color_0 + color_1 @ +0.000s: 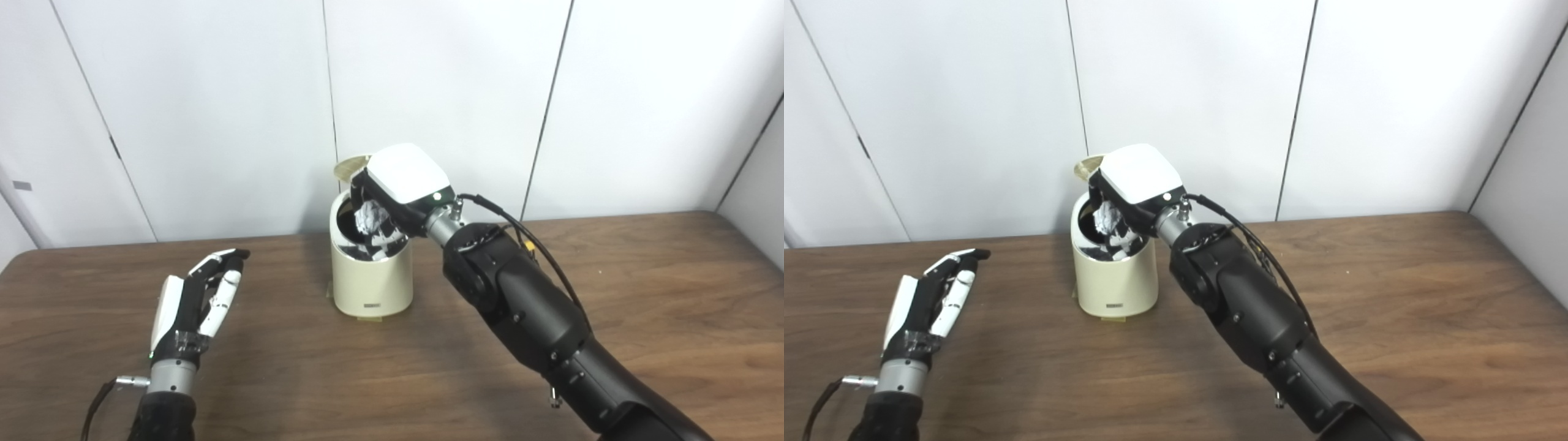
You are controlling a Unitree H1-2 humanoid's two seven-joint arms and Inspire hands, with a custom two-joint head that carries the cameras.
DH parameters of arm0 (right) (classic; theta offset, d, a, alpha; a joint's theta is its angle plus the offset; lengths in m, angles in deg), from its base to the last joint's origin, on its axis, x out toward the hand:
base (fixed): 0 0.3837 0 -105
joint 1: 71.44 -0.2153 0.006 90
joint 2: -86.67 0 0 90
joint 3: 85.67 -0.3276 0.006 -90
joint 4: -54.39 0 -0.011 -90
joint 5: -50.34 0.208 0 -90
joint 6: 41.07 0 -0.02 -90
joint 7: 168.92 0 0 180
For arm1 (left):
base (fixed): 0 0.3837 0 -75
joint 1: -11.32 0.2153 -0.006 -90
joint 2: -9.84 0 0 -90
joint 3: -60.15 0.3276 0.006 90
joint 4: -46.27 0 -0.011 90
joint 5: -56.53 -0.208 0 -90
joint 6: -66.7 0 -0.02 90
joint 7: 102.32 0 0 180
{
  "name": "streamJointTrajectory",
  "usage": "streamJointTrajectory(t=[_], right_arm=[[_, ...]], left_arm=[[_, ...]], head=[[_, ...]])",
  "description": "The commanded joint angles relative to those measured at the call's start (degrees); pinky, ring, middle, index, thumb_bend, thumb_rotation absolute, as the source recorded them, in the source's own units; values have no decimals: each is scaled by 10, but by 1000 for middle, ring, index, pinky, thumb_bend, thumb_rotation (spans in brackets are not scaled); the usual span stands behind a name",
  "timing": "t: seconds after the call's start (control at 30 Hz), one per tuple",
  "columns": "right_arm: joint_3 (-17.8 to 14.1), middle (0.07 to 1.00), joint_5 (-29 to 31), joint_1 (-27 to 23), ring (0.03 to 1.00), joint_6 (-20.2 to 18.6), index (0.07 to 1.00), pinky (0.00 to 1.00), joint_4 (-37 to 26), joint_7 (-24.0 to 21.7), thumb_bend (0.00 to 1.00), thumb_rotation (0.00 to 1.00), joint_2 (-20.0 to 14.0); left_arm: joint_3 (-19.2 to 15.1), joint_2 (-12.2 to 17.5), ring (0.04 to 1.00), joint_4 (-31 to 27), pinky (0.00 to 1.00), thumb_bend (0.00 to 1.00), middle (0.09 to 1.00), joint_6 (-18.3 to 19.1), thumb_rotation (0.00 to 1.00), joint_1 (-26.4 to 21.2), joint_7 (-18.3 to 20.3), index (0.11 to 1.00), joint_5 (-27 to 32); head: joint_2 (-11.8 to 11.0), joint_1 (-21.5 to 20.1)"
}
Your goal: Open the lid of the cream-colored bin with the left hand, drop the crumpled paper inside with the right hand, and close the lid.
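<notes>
My right hand (401, 184) is over the mouth of the cream-colored bin (371, 275), palm down, with its fingers (383, 236) reaching into the opening. The crumpled paper (369, 215) shows white between them, just inside the rim, and my fingers are wrapped around it. The lid (350, 166) stands tipped up at the back of the bin, mostly hidden behind my hand, so the bin is open. The bin sits upright on the wooden counter (643, 288), close to the white wall panels. My left hand (199, 297) is well apart from the bin, off to its left and nearer to me, raised a little above the counter. Its fingers (226, 288) are extended and slightly curved, spread from the thumb, holding nothing and touching nothing
</notes>
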Motion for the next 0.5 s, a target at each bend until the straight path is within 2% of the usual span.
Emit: streamJointTrajectory(t=[0.0,0.03,0.1,0.3,0.47], right_arm=[[1,554,-21,-23,436,-11,504,356,-17,3,807,97,-6],[4,558,-29,-24,436,-13,511,353,-18,3,902,89,-7],[5,615,-38,-24,463,-17,558,362,-17,2,981,103,-7],[3,719,-38,-22,550,-12,577,415,-15,18,1000,91,-7],[2,724,-41,-23,571,-13,595,439,-16,14,1000,105,-9]], left_arm=[[-2,8,820,-17,760,484,822,-14,979,-16,-6,773,1],[-2,9,821,-19,761,485,823,-12,978,-15,-6,774,-2],[0,9,819,-20,757,480,823,-11,989,-15,-7,775,-6],[0,9,817,-20,759,478,818,-15,986,-14,-6,774,-7],[1,10,819,-18,757,467,824,-12,975,-15,-8,787,-13]], head=[[0,-1],[0,-1],[0,-1],[0,-1],[-1,-1]])
